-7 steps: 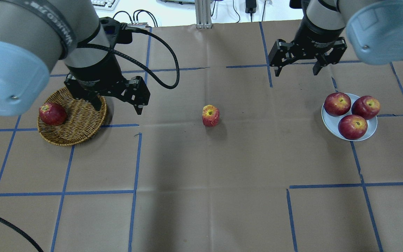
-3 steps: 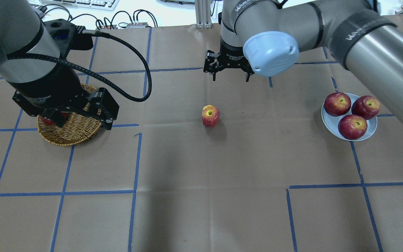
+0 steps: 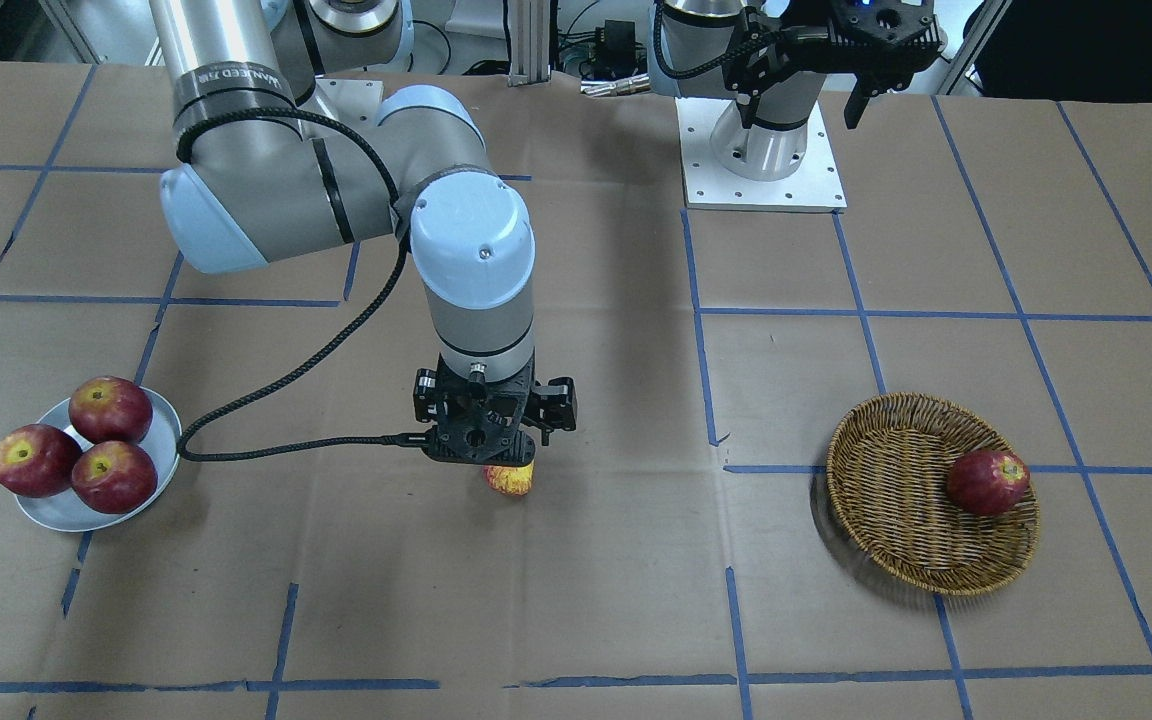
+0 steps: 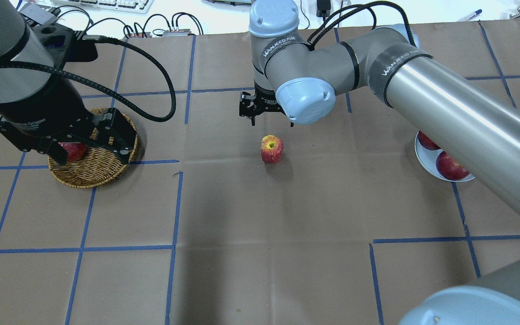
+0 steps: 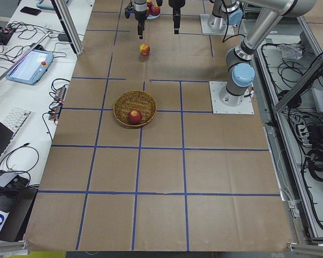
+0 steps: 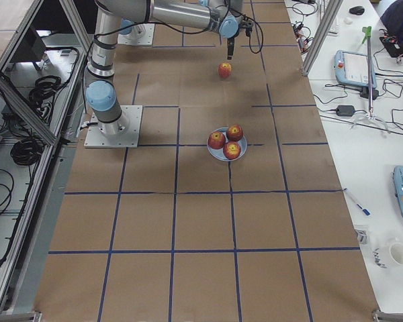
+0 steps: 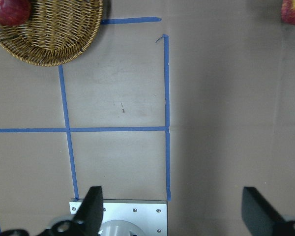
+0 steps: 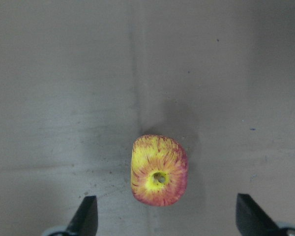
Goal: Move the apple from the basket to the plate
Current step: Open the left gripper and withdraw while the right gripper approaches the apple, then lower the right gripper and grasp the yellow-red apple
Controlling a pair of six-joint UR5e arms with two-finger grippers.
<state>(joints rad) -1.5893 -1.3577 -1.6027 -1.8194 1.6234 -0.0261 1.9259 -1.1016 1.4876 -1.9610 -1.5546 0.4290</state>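
The pale red-and-yellow apple [image 4: 271, 149] stands on the brown paper at the table's middle, outside the basket; it also shows in the front view [image 3: 509, 481] and the right wrist view [image 8: 159, 170]. The wicker basket [image 4: 93, 174] [image 3: 896, 520] lies at the left and holds one dark red apple [image 3: 987, 482]. The grey-blue plate [image 3: 164, 438] [image 6: 213, 152] holds three dark red apples. My right gripper [image 4: 271, 123] [image 8: 169, 216] is open, above the pale apple, not touching it. My left gripper [image 4: 92, 155] [image 7: 174, 209] is open and empty, raised high.
My right arm [image 4: 445, 113] stretches across the table's right half and hides part of the plate [image 4: 422, 158] in the overhead view. The left arm's mounting plate [image 3: 761, 160] lies at the table's robot side. Blue tape lines grid the paper.
My right gripper has swung left from beside the plate to above the pale apple. My left gripper has shifted left and risen. The apples have not moved.
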